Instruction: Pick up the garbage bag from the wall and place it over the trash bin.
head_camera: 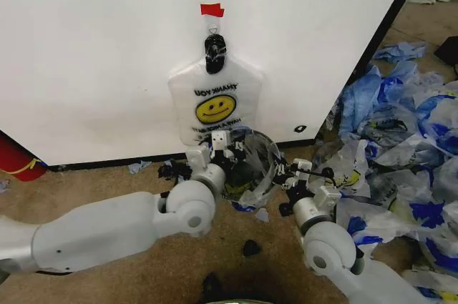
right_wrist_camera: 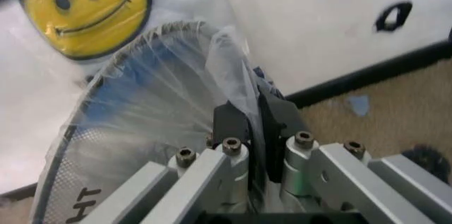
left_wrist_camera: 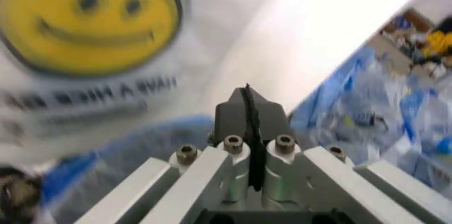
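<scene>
Both grippers sit low in front of the white wall (head_camera: 93,54), one either side of the trash bin (head_camera: 252,164). On the left, the left gripper (head_camera: 217,141) is raised just under the hanging garbage bag (head_camera: 215,98); in the left wrist view its dark pads (left_wrist_camera: 249,110) are pressed together with a thin, ragged black strip visible between them, the bag's yellow face close beyond. The garbage bag hangs flat against the wall from a black clip (head_camera: 215,50) below a strip of red tape (head_camera: 212,10), its long axis up and down, handles at the top and printed side toward the wall. Just below it the trash bin lies tilted on the brown carpet, its open mouth facing near and right, with clear plastic across the rim. To the right, the right gripper (head_camera: 286,173) is at that rim; the right wrist view shows its fingers (right_wrist_camera: 229,123) pinched on a fold of this plastic film (right_wrist_camera: 226,54). Further right, loose blue-and-white bags (head_camera: 408,146) are heaped on the floor.
</scene>
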You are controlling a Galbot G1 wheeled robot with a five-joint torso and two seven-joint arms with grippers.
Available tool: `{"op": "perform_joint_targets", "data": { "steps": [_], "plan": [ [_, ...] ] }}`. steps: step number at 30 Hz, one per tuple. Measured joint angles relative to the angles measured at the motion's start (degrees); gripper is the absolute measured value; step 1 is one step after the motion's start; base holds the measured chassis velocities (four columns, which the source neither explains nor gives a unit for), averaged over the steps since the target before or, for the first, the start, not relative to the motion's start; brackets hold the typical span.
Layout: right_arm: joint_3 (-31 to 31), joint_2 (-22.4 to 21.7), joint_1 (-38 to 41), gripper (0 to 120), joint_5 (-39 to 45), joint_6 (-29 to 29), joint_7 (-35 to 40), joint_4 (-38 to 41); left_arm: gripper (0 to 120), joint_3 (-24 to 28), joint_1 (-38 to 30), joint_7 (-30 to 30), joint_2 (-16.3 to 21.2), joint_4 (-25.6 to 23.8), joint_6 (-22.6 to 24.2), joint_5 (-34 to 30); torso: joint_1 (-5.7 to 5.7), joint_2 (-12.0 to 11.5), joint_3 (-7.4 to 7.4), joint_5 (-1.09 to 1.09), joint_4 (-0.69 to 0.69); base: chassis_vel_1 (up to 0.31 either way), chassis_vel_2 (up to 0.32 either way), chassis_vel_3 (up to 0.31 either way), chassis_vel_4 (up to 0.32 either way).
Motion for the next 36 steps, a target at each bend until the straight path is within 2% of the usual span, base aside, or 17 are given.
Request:
{"op": "perform_joint_targets", "data": {
  "steps": [6,8,12,15,16,20,22,36],
  "plan": [
    [0.1,0.0,-1.5,1,6.0,-0.9,2.9,3.6,0,-7.2,-0.6,0.2,4.9,-3.1,0.1,-2.9,0.0,0.0,0.0,0.0,-0.01,0.0,0.0,0.0,0.0],
    [0.0,0.1,-1.8,1,6.5,-1.1,3.2,4.1,0,-8.2,-0.2,0.2,5.9,-3.7,0.2,-3.0,0.0,0.0,0.0,0.01,-0.01,0.0,0.0,0.0,0.0],
    [-1.0,0.9,-2.8,1,7.8,-1.8,4.3,4.7,0,-12.5,4.6,1.1,10.1,-6.4,0.7,-2.9,0.0,0.0,0.0,0.0,0.01,0.0,0.0,0.0,0.0],
    [-2.6,1.9,-2.4,1,8.1,-2.0,4.4,2.7,0,-16.4,11.5,2.1,12.3,-7.7,1.0,-1.4,0.0,0.0,0.0,-0.03,0.01,0.0,0.0,0.0,0.0],
    [-2.6,1.9,-2.4,1,8.1,-2.0,4.4,2.7,0,-16.4,11.5,2.1,12.3,-7.7,1.0,-1.4,0.0,0.0,0.0,-0.03,0.01,0.0,0.0,0.0,0.0],
    [-4.9,3.6,-1.0,1,8.6,-2.4,4.5,-0.1,0,-21.1,19.8,3.1,13.9,-8.8,1.4,0.9,0.0,0.0,0.0,-0.03,0.01,0.0,0.0,0.0,0.0],
    [-5.7,4.3,-0.5,1,8.6,-2.4,4.4,-1.1,0,-22.6,21.7,3.4,14.4,-8.9,1.4,1.4,0.0,0.0,0.0,0.02,0.01,0.0,0.0,0.0,0.0],
    [-7.1,6.7,-0.9,1,8.2,-1.2,-2.2,-4.4,0,-25.2,27.5,4.1,13.1,-8.1,1.5,4.2,0.0,0.0,0.0,0.01,-0.01,0.0,0.0,0.0,0.0]
  ]
}}
